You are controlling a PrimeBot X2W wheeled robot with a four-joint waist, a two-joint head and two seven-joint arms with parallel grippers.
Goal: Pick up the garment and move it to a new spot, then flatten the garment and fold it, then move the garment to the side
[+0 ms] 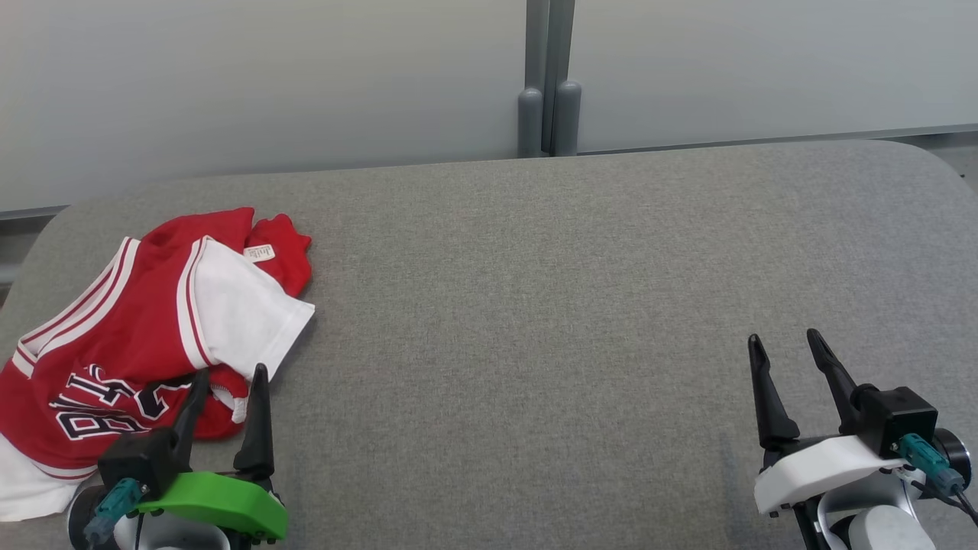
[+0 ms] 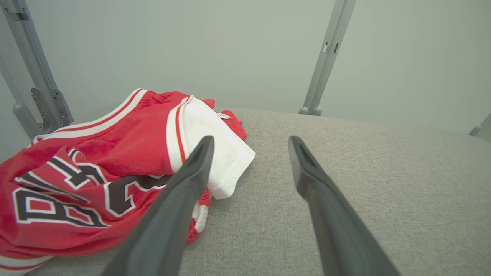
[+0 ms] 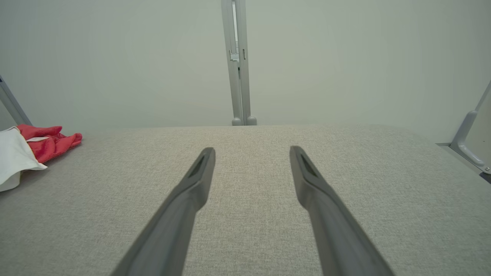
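1. Garment point(image 1: 130, 321): red jersey with a white sleeve, red-and-white striped trim and dark lettering edged in white
2. Crumpled in a loose heap; the white sleeve lies on top
3. Just ahead and to the left of the left gripper point(image 1: 231, 372), its near edge at the fingertips; well apart from the right gripper point(image 1: 783, 336)

Garment point(image 1: 130, 336) left on table point(image 1: 573, 305), left jaws before it, right jaws far right

The green-shelled left pincer point(image 1: 229, 376) sits at 7 o'clock in the head view, its two dark fingers spread apart and pointing toward 12. The white-shelled right pincer point(image 1: 785, 341) sits at 4 o'clock, fingers likewise parted, leaning slightly toward 11.
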